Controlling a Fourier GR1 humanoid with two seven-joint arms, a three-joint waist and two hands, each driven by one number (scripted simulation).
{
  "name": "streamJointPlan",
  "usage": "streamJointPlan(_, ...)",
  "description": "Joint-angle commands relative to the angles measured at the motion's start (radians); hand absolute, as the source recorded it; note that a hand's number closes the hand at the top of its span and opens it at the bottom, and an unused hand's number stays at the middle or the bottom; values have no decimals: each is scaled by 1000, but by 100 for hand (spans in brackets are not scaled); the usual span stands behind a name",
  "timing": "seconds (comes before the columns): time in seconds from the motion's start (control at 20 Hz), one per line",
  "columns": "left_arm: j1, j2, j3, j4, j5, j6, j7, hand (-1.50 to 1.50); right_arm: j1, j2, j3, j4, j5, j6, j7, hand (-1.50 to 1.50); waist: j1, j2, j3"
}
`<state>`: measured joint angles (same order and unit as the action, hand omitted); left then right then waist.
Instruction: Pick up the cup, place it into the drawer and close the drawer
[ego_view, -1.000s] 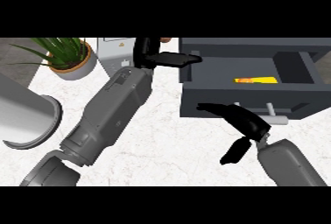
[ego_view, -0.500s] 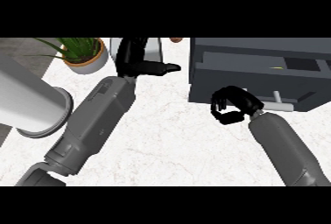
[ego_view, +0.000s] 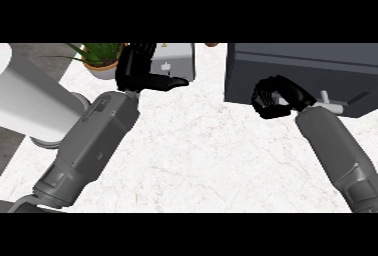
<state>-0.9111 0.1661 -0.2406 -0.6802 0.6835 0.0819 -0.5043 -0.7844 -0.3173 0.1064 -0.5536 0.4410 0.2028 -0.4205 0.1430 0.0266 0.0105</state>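
Now: right hand (ego_view: 275, 97) fingers curled, holding nothing, against the dark drawer (ego_view: 310, 75) front, which looks closed | left hand (ego_view: 142, 70) fingers straight, thumb out, beside potted plant (ego_view: 100, 57) | cup: not visible | white marble counter (ego_view: 207, 160) below.

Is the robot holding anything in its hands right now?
No. The right hand is curled with nothing in it, against the drawer front. The left hand holds nothing, fingers straight.

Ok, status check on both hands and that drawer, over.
Right hand curled against the dark grey drawer cabinet, holding nothing visible. Left hand open, near the potted green plant. Drawer looks shut; cup not visible.
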Motion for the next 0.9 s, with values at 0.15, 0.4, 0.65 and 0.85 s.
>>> streamJointPlan(0.15,40,24,-18,-51,-3,-37,23,-150,-160,-110,-115,83,-47,-23,59,150,44,9,-5)
streamJointPlan(0.4,61,44,-16,-58,3,-77,16,-150,-170,-139,-121,55,-66,13,61,150,63,21,-7)
streamJointPlan(0.65,75,34,-17,-66,6,-79,13,-150,-168,-164,-142,26,-106,68,58,150,65,25,-7)
streamJointPlan(0.85,82,41,-17,-75,11,-97,21,-150,-151,-167,-147,10,-122,87,66,150,75,28,-8)
